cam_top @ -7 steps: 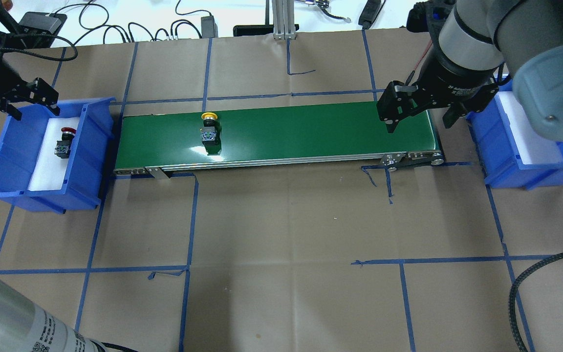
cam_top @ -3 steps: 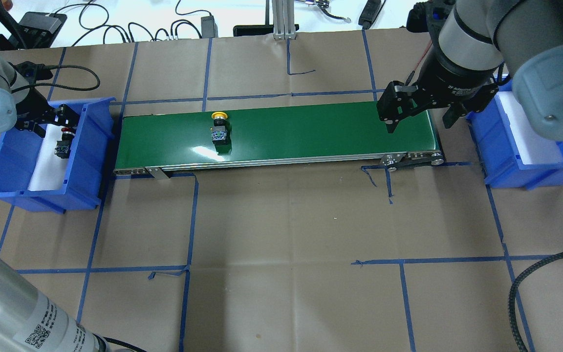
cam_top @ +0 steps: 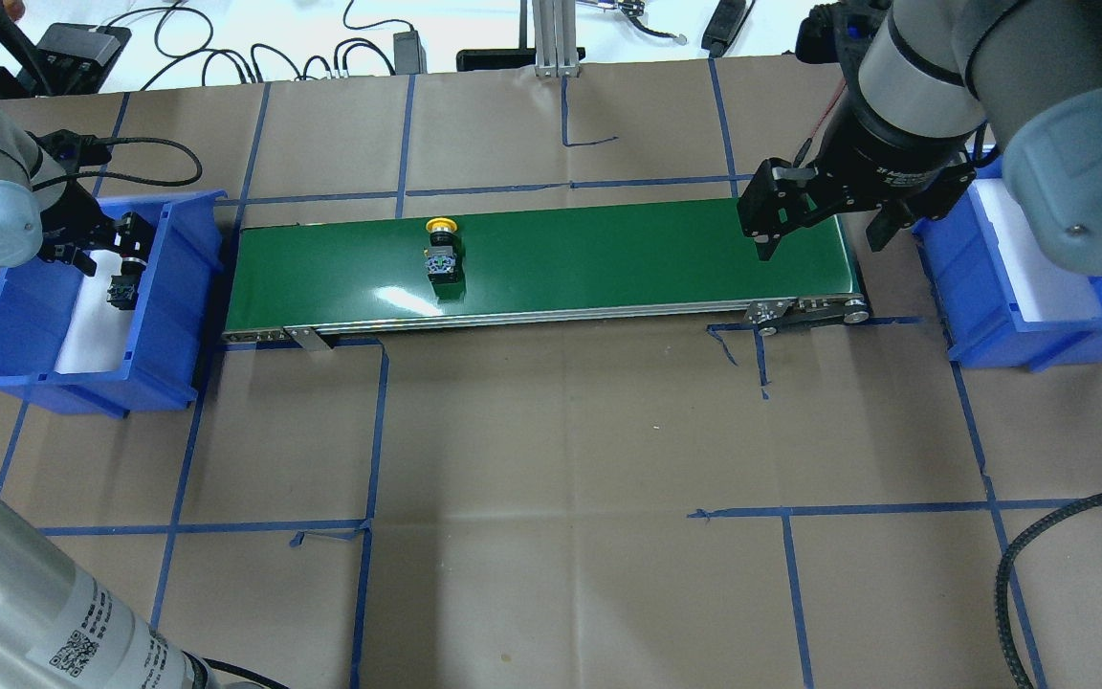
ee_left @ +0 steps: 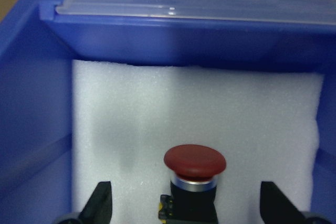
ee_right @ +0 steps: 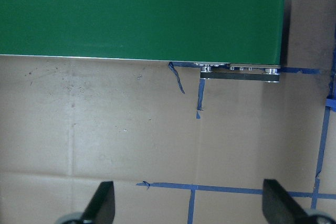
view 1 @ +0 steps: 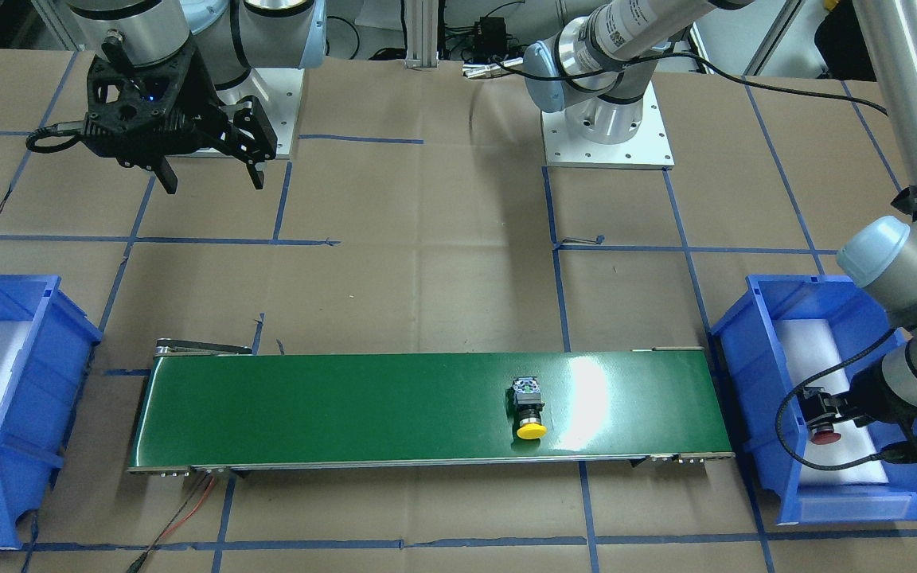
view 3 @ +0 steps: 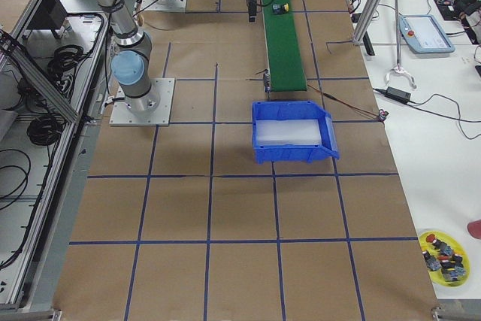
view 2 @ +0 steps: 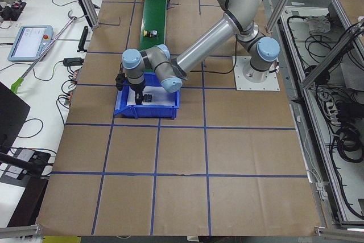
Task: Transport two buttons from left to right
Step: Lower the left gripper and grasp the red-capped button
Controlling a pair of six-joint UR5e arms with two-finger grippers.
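The yellow button (cam_top: pixel 441 251) lies on the green conveyor belt (cam_top: pixel 608 254), left of its middle; it also shows in the front view (view 1: pixel 530 410). The red button (ee_left: pixel 195 162) lies on white foam in the left blue bin (cam_top: pixel 168 316). My left gripper (cam_top: pixel 103 251) is open and low in that bin, with a finger on either side of the red button (view 1: pixel 825 434). My right gripper (cam_top: pixel 821 244) is open and empty, held above the table beside the belt's right end; in its wrist view (ee_right: pixel 189 208) only belt and paper show.
The right blue bin (cam_top: pixel 981 316), lined with white foam, stands past the belt's right end. Cables and a metal post (cam_top: pixel 551 38) lie beyond the table's far edge. A yellow dish of spare buttons (view 3: pixel 443 257) sits on a side bench.
My left gripper has come down into the left bin around the red button. The yellow button has travelled rightward on the belt. The right arm has not moved.
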